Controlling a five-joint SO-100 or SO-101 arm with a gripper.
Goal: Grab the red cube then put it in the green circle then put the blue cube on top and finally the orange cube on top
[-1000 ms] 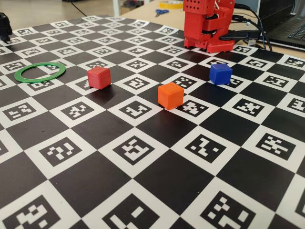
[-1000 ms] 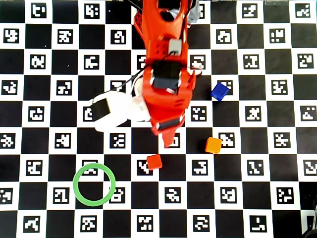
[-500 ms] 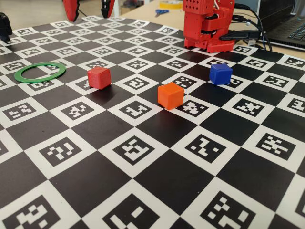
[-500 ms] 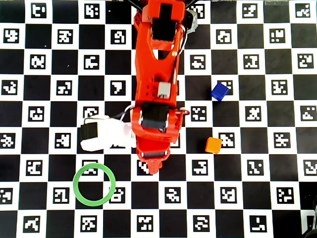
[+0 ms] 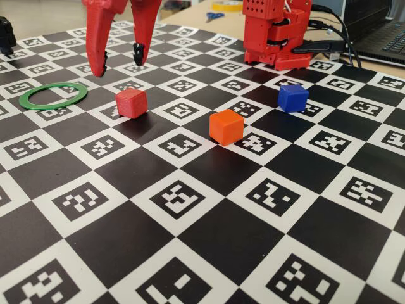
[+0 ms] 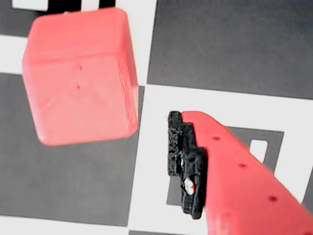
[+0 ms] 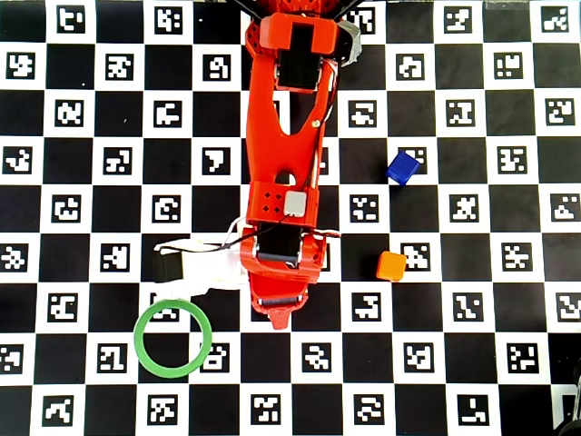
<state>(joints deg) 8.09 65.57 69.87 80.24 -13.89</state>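
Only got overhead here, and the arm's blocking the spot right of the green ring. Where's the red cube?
Observer: In the fixed view, the red cube sits on the board, right of the green circle and outside it.
Operator: Gripper on it?
Observer: No. The gripper hangs open over the board, with its tips clear of the cube.
Operator: Lined up?
Observer: In the wrist view, the cube lies left of the one visible finger, with a gap between them.
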